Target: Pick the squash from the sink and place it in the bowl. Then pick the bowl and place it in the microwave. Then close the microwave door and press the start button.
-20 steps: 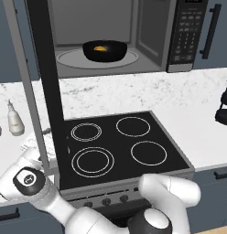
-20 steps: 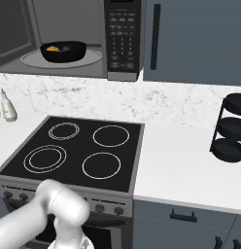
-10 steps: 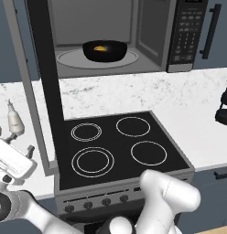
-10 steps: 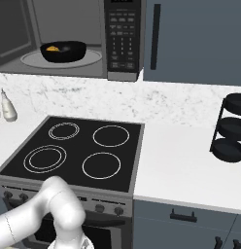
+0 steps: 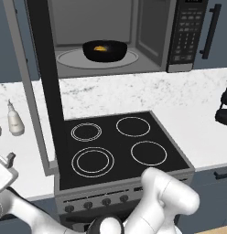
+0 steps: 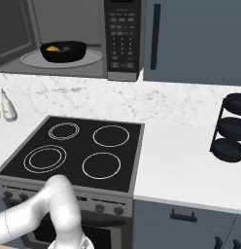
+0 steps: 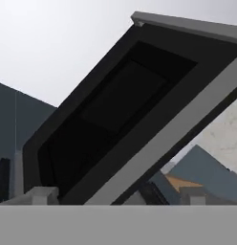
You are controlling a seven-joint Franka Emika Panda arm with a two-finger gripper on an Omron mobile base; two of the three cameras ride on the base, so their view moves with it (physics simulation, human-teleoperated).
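Claw (image 7: pixel 118 197): released. Its two tips stand wide apart at the bottom of the hand view, with nothing between them.

Microwave door (image 7: pixel 125 110): directly ahead of the claw and close, spanning most of what it faces. The dark glass window and grey frame appear tilted in the hand view. Whether the tips touch the door cannot be told. In the left base view the door (image 5: pixel 44 73) stands swung open, seen nearly edge-on, reaching out from the left side of the microwave (image 5: pixel 188 36) over the counter edge.

Bowl (image 5: pixel 105 50): beyond the door from the claw, seated on the round turntable inside the open cavity. The squash (image 5: pixel 100 48) lies inside the bowl, also seen from the right base view (image 6: pixel 53 48).

Surroundings: the black stove (image 5: pixel 120 146) with four ring burners lies below the microwave. A small pale bottle (image 5: pixel 15 119) stands on the marble counter (image 6: pixel 180 160) on the far side of the door from the stove. A dark tiered rack (image 6: pixel 232 129) stands well apart, at the far end of the counter.

Obstruction: the open door itself stands between the claw and the cavity.
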